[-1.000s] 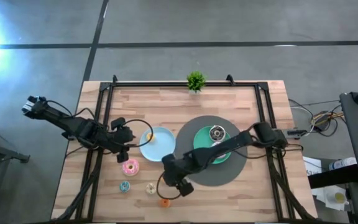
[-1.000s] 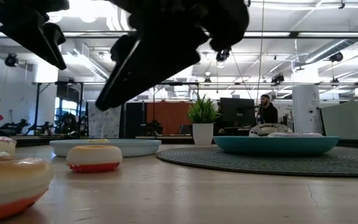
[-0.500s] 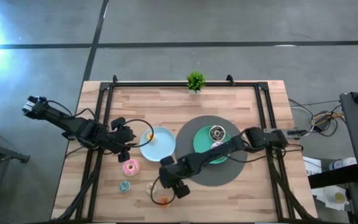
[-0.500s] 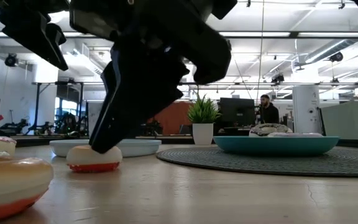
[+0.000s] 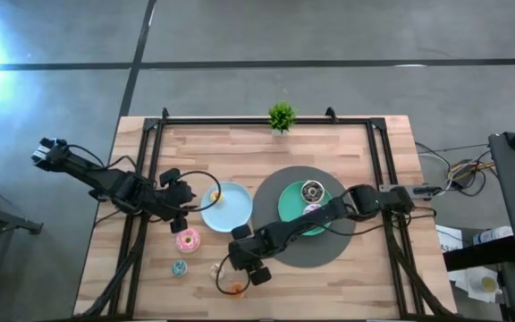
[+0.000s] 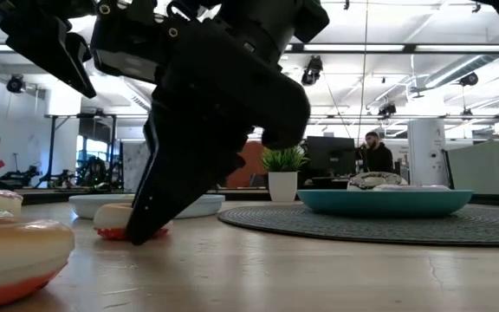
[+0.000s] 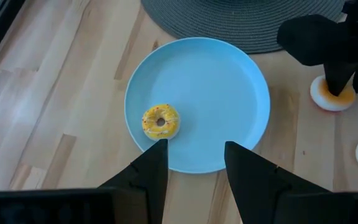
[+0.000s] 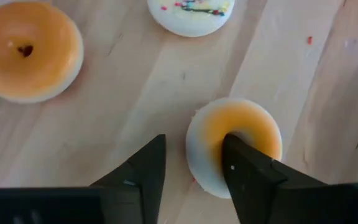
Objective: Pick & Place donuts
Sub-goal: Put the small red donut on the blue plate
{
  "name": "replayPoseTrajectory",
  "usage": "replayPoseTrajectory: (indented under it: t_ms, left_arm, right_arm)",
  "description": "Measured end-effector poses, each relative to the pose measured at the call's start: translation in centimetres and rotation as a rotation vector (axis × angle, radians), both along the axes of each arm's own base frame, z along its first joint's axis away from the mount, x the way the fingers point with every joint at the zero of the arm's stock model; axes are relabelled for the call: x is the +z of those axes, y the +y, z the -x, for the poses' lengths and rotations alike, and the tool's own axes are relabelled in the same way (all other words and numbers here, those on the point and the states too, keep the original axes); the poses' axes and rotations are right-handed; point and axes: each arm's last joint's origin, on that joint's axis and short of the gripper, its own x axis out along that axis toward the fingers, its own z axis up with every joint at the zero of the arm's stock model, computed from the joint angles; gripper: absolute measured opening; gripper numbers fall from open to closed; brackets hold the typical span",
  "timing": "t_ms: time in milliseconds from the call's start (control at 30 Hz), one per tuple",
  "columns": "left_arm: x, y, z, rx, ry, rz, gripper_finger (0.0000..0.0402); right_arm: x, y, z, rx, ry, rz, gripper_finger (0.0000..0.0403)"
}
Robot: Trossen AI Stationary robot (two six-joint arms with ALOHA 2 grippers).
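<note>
My right gripper (image 8: 194, 146) is open and low over a cream ring donut with an orange top (image 8: 235, 146), near the table's front edge (image 5: 217, 268). One finger stands at the ring's middle, the other outside its wall. Another cream donut with an orange top (image 8: 30, 50) and a white sprinkled donut (image 8: 191, 12) lie flat nearby. My left gripper (image 7: 194, 149) is open and hovers beside the light-blue plate (image 7: 229, 81), which carries a yellow donut (image 7: 161, 121). A teal donut (image 5: 179, 267) lies on the wood. The green plate (image 5: 289, 206) holds two donuts. My right gripper has one fingertip (image 8: 232, 149) down in the middle of the cream-and-orange donut, beside its orange top (image 8: 257, 127). The other finger (image 8: 151, 162) stands outside the cream wall with a small gap. The fingers come from above, slanting. The donut lies flat on the table.
A round grey mat (image 5: 329, 246) lies under the green plate. A small potted plant (image 5: 282, 116) stands at the far edge. Black rails (image 5: 141, 179) run along the table's sides. A person (image 6: 373, 156) stands in the room far behind.
My right gripper has moved almost straight down, its fingers coming from above the table onto the cream-and-orange donut. The donuts have stayed in place.
</note>
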Motion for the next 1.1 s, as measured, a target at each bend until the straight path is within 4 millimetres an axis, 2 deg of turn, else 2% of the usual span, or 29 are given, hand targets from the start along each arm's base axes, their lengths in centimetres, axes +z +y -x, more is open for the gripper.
replayPoseTrajectory:
  t_ms: [133,267,367,533,633,800,933,1100]
  left_arm:
    - [0.0,0.0,0.0,0.002,-0.001,0.001,0.0132]
    - [0.0,0.0,0.0,0.01,-0.004,0.001,0.0132]
    - [0.0,0.0,0.0,0.025,-0.011,0.007,0.0132]
    - [0.1,0.0,-0.1,0.037,-0.03,0.01,0.0132]
    - [0.2,-0.1,-0.4,0.036,-0.047,-0.005,0.0132]
    - [0.4,-0.5,-1.2,0.037,-0.125,-0.087,0.0132]
    - [0.9,-1.0,-2.5,0.064,-0.229,-0.231,0.0132]
    - [0.9,-1.6,-4.5,0.11,-0.3,-0.398,0.0132]
  right_arm:
    - [0.4,-0.7,-0.1,-0.054,0.007,-0.031,0.0081]
    - [1.0,-2.4,0.0,-0.126,0.04,-0.051,0.0022]
    - [1.8,-4.4,0.7,-0.199,0.085,-0.074,0.0015]
    - [4.8,-8.5,1.9,-0.385,0.05,-0.292,0.0014]
    - [6.6,-11.5,2.6,-0.59,-0.07,-0.504,0.0013]
    - [9.4,-15.5,4.5,-0.957,-0.458,-0.905,0.0013]
    - [8.8,-16.4,5.7,-1.128,-0.628,-1.161,0.0013]
    - [7.9,-16.4,5.7,-1.239,-0.747,-1.38,0.0013]
